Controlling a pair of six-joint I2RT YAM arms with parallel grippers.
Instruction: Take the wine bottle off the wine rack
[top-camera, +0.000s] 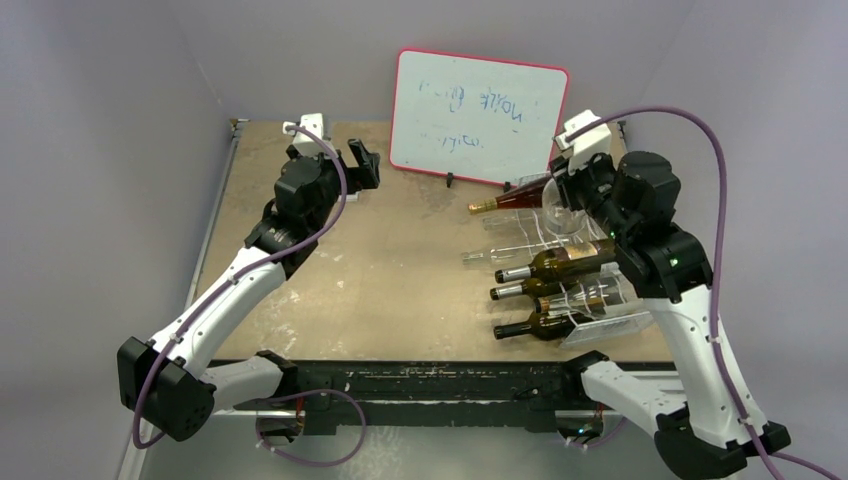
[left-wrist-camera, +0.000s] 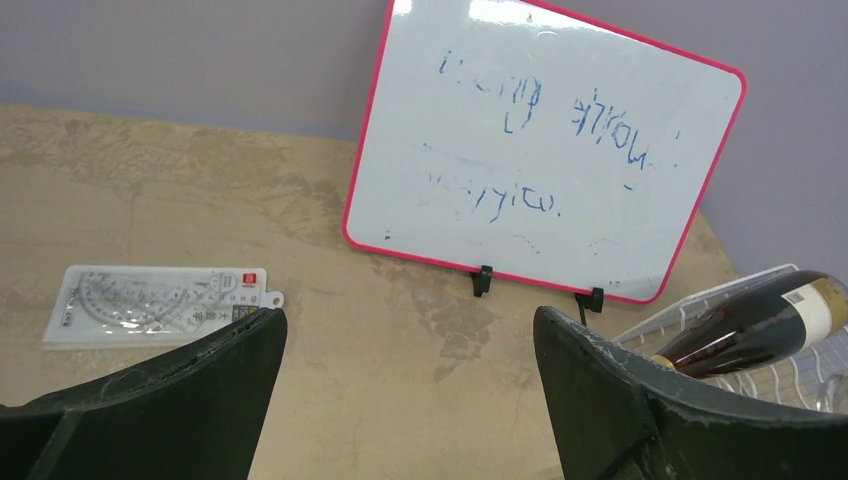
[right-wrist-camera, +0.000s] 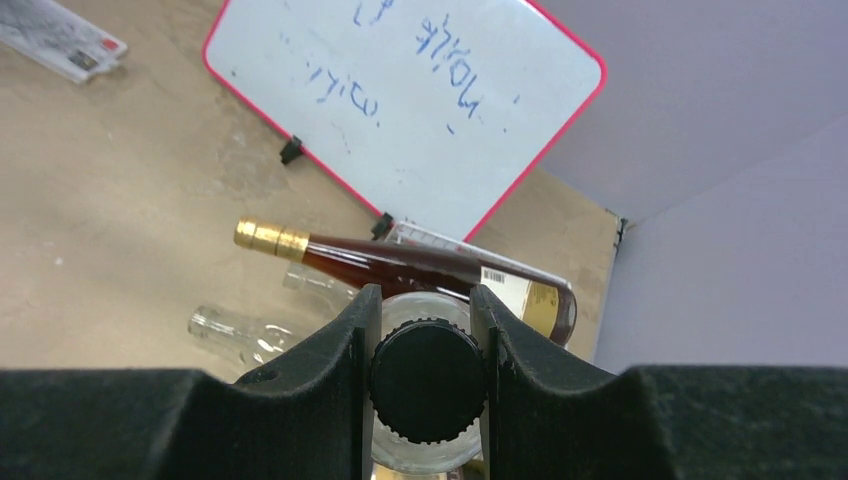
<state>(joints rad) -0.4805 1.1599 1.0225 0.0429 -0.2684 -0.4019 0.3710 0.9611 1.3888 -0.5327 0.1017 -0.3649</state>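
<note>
My right gripper (right-wrist-camera: 425, 300) is shut on the black screw cap (right-wrist-camera: 427, 380) of a clear glass wine bottle (top-camera: 560, 220), at the far end of the white wire wine rack (top-camera: 612, 322). I cannot tell whether that bottle still touches the rack. Just beyond it lies a red-brown bottle (right-wrist-camera: 400, 262) with a gold foil neck, also seen in the top view (top-camera: 515, 197). Several dark bottles (top-camera: 555, 263) lie in the rack's cradles. My left gripper (left-wrist-camera: 410, 330) hangs open over bare table at the back left (top-camera: 365, 165), holding nothing.
A red-framed whiteboard (top-camera: 478, 115) stands at the back centre on small black feet. A second clear bottle (top-camera: 500, 252) lies pointing left from the rack. A packaged ruler set (left-wrist-camera: 150, 305) lies flat on the table, left of the whiteboard. Grey walls enclose the table.
</note>
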